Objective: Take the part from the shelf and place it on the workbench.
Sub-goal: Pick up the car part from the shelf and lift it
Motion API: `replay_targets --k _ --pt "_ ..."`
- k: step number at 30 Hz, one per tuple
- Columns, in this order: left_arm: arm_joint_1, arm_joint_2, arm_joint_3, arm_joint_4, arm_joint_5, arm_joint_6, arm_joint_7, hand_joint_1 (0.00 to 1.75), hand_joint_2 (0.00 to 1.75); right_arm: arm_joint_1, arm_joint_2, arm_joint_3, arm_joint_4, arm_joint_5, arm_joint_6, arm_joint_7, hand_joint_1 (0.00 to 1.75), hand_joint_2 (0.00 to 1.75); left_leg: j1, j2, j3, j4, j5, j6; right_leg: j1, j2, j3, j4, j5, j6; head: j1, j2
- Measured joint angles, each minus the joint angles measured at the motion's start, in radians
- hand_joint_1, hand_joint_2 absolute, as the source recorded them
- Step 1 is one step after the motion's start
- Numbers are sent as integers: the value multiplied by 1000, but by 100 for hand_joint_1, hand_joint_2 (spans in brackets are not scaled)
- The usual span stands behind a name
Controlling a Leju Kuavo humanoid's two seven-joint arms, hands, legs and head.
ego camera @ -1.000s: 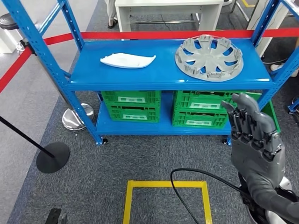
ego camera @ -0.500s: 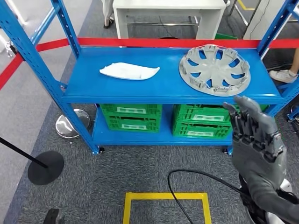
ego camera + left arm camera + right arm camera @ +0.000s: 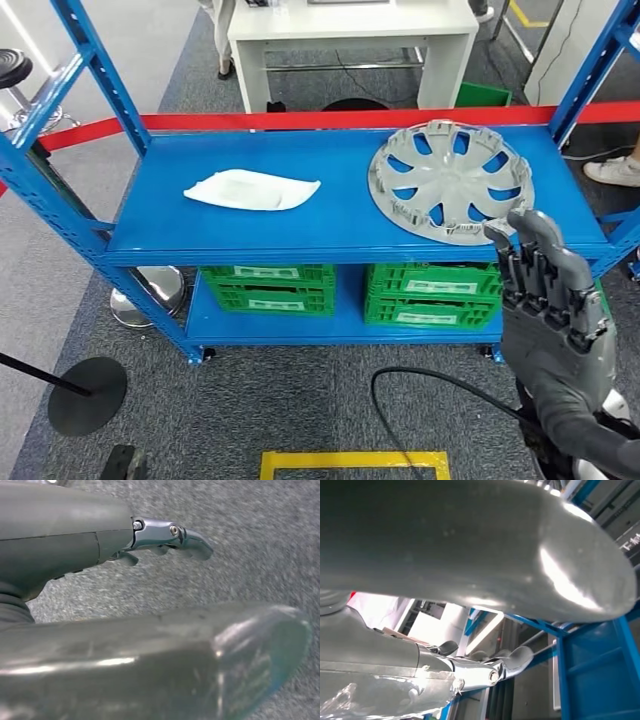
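Reach toward the shelf part

The grey wheel cover is seen just beyond the raised right hand, whose fingers are held apart and empty.

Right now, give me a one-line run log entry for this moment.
phase: approach | right hand: raised before shelf, empty, fingers apart | left hand: empty, over carpet | hubcap, white part: on top shelf

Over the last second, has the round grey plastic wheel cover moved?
No. The wheel cover lies at the same right end of the blue metal shelf; the camera shifted.
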State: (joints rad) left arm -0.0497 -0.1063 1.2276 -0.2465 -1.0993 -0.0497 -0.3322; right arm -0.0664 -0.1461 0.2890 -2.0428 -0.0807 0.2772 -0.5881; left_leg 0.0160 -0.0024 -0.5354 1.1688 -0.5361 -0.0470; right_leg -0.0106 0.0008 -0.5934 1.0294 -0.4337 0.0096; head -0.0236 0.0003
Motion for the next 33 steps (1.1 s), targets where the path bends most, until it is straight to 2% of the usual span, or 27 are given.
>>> replay_targets --k 2,3,4,5,6,8,9,10,12,14,15,17,18,19,20,22,23,24,27,29,30,32,33 --pt "3 -2 0 0 -4 2 0 0 0 2 0 -2 0 3 5 -2 0 0 -1 0 -98 100 -68 0 0 4 23 -3 -17 -4 -1 0" --pt "5 -1 0 0 -5 3 0 0 0 3 0 -3 0 4 8 -4 0 0 -1 0 -132 116 -104 2 0 7 37 -5 -26 -5 -1 0" --pt "6 -1 0 0 -5 4 0 0 0 4 0 -5 0 5 11 -5 0 0 -2 0 -154 106 -120 4 0 10 53 -6 -38 -4 -1 0" --pt "6 -1 0 0 -5 4 0 0 0 5 0 -7 0 5 14 -7 0 0 -3 0 -165 73 -103 7 -2 11 70 -7 -51 -2 -1 0" --pt "7 0 0 0 -5 4 0 0 0 7 0 -9 0 6 17 -9 0 0 -4 1 -166 23 -50 10 -3 12 85 -8 -65 0 -1 0" --pt "10 1 0 0 -5 6 0 0 0 13 0 -13 1 6 23 -13 0 0 -8 1 -165 -94 89 15 -2 15 108 -6 -93 12 -3 0" --pt "12 2 0 0 -6 7 0 0 0 16 0 -15 1 6 26 -14 0 0 -10 1 -164 -131 141 17 -1 17 113 -7 -106 18 -4 0" --pt "13 3 1 0 -6 8 0 0 0 19 0 -17 2 6 29 -15 0 0 -11 0 -164 -150 169 19 1 19 120 -8 -117 25 -5 0" --pt "13 3 1 0 -8 10 0 0 0 22 0 -23 1 5 36 -18 0 0 -9 -2 -157 -154 185 26 1 20 134 -16 -135 37 -4 0" --pt "10 2 1 0 -8 10 0 0 0 25 -1 -27 1 5 42 -20 0 0 -5 -2 -146 -157 182 39 2 14 124 22 -164 47 -1 0" --pt "9 2 1 0 -8 10 1 0 0 28 -2 -29 1 5 45 -20 0 0 -5 -1 -141 -158 176 45 1 12 95 75 -190 50 1 0" --pt "8 2 1 0 -9 10 3 0 0 33 -4 -31 6 10 54 -15 0 0 -7 -2 -131 -158 162 52 2 10 5 215 -240 53 4 0" --pt "8 2 1 0 -10 10 5 0 0 35 -5 -31 11 14 58 -8 0 0 -8 -2 -125 -157 155 53 2 10 -34 261 -242 53 4 0" --pt "8 2 1 0 -12 10 8 0 0 35 -5 -31 18 20 63 -1 0 0 -9 -4 -117 -157 148 53 2 10 -57 271 -222 52 4 0" --pt "8 1 1 0 -14 9 11 0 0 33 -5 -30 27 25 65 9 0 0 -10 -6 -107 -157 141 52 2 10 -59 240 -180 50 4 0" --pt "7 -1 1 0 -20 8 14 0 0 22 -6 -27 53 38 67 30 0 87 -11 -10 -85 -157 126 47 3 10 -26 112 -78 44 5 0" --pt "6 -2 1 0 -23 7 16 0 0 13 -5 -25 69 47 65 44 0 131 -12 -12 -78 -155 120 43 3 10 -8 57 -44 40 6 0" --pt "5 -3 0 0 -25 7 17 0 0 4 -5 -21 87 60 59 60 0 175 -13 -14 -75 -155 117 39 4 11 3 22 -26 36 5 0" --pt "3 -6 1 1 -31 6 22 0 0 -27 -8 -1 141 120 25 119 0 175 -12 -15 -75 -158 115 23 7 12 8 3 -21 20 3 0" --pt "2 -9 1 1 -34 6 30 0 0 -60 -18 22 187 184 0 168 0 175 -11 -14 -88 -130 93 13 2 11 13 -6 -16 9 0 0" --pt "2 -11 0 1 -35 6 35 0 44 -80 -25 37 215 224 -12 195 0 175 -10 -13 -109 -88 69 8 0 10 16 -9 -15 5 -3 0" --pt "2 -15 0 3 -35 6 53 0 131 -122 -44 72 279 338 -44 255 0 175 -8 -12 -174 38 14 1 0 9 17 -10 -16 1 -7 0" --pt "2 -16 1 3 -35 6 64 0 175 -146 -53 93 315 407 -66 287 0 175 -8 -12 -203 88 1 -1 -1 9 18 -10 -17 0 -8 0"
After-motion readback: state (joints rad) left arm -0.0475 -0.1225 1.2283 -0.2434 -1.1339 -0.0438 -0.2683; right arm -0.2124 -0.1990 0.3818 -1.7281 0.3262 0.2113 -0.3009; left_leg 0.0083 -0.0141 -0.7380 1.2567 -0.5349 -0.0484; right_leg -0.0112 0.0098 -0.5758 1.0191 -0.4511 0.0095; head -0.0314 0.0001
